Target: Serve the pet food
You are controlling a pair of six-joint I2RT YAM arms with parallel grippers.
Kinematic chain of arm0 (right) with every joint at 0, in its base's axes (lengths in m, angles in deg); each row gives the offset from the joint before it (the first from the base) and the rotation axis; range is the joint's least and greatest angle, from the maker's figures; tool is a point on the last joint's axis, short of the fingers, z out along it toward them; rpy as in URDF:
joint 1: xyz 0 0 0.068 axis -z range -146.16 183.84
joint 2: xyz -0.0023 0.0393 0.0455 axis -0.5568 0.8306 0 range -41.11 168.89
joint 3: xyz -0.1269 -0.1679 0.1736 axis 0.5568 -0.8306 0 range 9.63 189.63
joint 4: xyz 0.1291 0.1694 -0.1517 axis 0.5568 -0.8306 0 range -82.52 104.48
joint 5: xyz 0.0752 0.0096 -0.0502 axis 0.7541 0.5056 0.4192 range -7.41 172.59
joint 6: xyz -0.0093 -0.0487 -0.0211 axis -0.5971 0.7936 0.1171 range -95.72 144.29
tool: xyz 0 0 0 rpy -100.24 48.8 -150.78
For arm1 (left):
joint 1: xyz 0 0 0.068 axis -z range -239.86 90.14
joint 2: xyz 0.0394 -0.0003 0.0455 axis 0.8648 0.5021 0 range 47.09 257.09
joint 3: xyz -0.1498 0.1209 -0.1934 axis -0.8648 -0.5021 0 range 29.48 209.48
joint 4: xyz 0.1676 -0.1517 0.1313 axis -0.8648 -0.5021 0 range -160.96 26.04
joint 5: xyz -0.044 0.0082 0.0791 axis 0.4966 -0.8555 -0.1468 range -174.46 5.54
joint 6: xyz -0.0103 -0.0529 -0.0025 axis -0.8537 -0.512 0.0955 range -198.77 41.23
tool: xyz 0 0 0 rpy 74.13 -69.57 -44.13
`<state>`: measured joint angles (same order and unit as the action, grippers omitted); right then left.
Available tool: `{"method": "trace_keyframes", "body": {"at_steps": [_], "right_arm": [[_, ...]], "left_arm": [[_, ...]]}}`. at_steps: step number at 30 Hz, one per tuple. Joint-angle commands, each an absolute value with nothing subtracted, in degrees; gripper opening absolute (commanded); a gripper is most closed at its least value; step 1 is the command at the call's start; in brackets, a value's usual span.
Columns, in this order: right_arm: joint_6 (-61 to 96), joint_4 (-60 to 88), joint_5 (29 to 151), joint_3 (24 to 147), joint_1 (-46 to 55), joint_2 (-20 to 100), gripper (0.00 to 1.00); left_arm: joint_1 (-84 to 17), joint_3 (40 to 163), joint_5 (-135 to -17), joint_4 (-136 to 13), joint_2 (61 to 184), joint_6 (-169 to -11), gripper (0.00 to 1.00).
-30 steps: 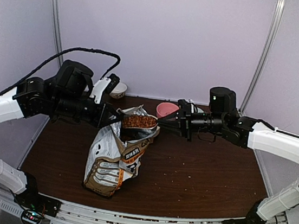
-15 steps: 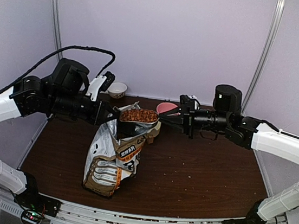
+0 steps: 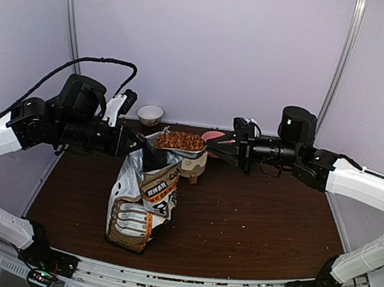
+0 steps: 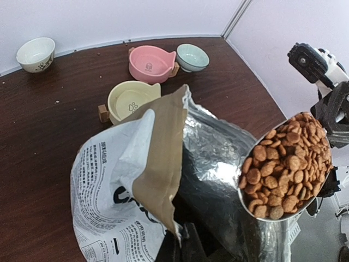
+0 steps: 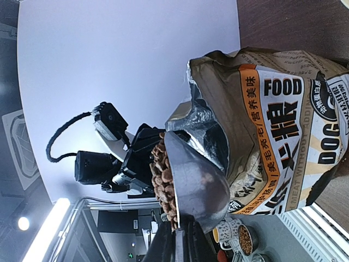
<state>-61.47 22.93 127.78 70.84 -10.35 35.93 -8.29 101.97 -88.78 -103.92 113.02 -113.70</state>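
Pet food [image 4: 286,164]: a heap of reddish-brown pellets fills a metal scoop [image 5: 196,180], piled to the rim. The scoop hangs level in the air, just above the open mouth of the bag [image 3: 143,200] and clear of its foil lining.

Right gripper [image 3: 221,149]: pressed together on the scoop's handle, reaching in from the right.

Left gripper [image 3: 134,147]: pinching the bag's upper edge from the left, fingers closed on it (the top of the bag is drawn up and held open; the lower part lies on the table [image 3: 260,215]).

Bowls: a yellow bowl [image 4: 131,100] stands just behind the bag's mouth. A pink bowl [image 4: 150,63] and a pale green bowl [image 4: 192,57] sit side by side farther back. A white bowl [image 4: 36,53] stands well apart at the far left, near the back wall. Loose crumbs are scattered over the table.
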Motion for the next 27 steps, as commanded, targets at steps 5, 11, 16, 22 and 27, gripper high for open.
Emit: {"method": "trace_keyframes", "body": {"at_steps": [5,11,16,22,27], "right_arm": [[-63.0,27.3,126.4,73.5,-9.9,34.3,0.00],[-63.5,27.1,125.1,76.7,-8.4,35.5,0.00],[-63.8,26.2,123.8,79.3,-6.8,36.8,0.00],[-63.1,23.9,121.6,82.0,-4.2,38.3,0.00],[-62.9,23.5,120.2,82.7,-2.6,39.9,0.00]], "left_arm": [[-14.4,99.2,-91.8,-94.2,109.0,-114.3,0.00],[-17.6,97.8,-90.4,-94.6,107.0,-113.1,0.00],[-20.5,96.7,-88.3,-94.7,106.1,-112.4,0.00],[-22.9,96.0,-86.4,-94.4,105.1,-111.3,0.00],[-24.0,96.2,-85.1,-94.9,104.5,-110.4,0.00]]}}
